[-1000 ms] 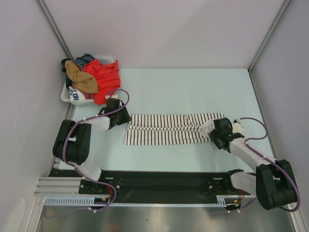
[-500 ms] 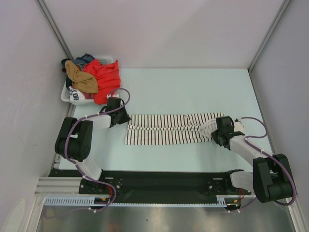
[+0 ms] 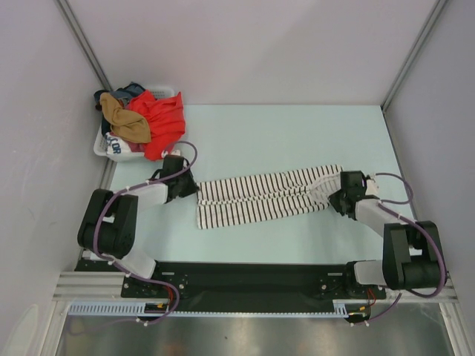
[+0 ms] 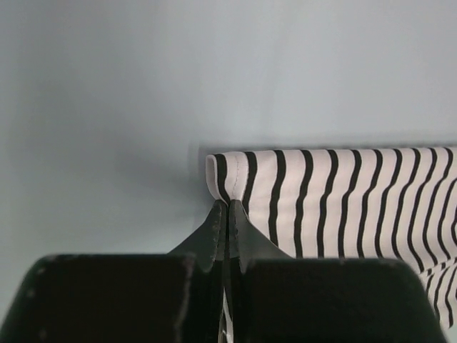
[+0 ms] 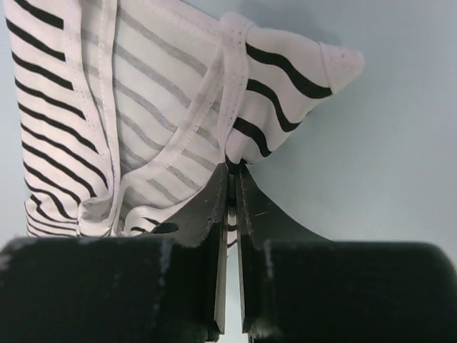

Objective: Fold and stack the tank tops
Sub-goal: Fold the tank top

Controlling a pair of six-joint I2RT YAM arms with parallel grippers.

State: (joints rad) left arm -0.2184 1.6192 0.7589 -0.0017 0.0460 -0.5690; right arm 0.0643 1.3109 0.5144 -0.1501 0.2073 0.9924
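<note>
laundry basket [image 3: 165, 90]: white, off beyond my left gripper [image 3: 188, 188] and further to its left, well apart from it, heaped with clothes.
tan-brown tank top [image 3: 125, 123]: crumpled on top of that heap. Neither of my hands touches it.
red garment [image 3: 163, 119]: just beside the tan-brown tank top, spilling over the basket's side that faces my left gripper.
left gripper: my fingers are pressed together with no gap showing, pinching the rounded, folded corner of the striped tank top [image 3: 260, 196]. The cloth runs away from my fingertips to the right. I cannot tell whether this corner is off the table [image 3: 297, 141].
striped tank top: white with thin black stripes, folded lengthwise into a long band and stretched between my two hands. It runs at a slant, with the end at my right hand further out than the end at my left. On the left end, the corner nearer my base lies free, just beside my left gripper.
right gripper [image 3: 336, 199]: my fingers are clamped on the strap end of the striped tank top, holding a hemmed edge between the tips. The straps and neckline bunch up to the left of my fingertips. One pointed flap of cloth sticks out past them to the right.
</note>
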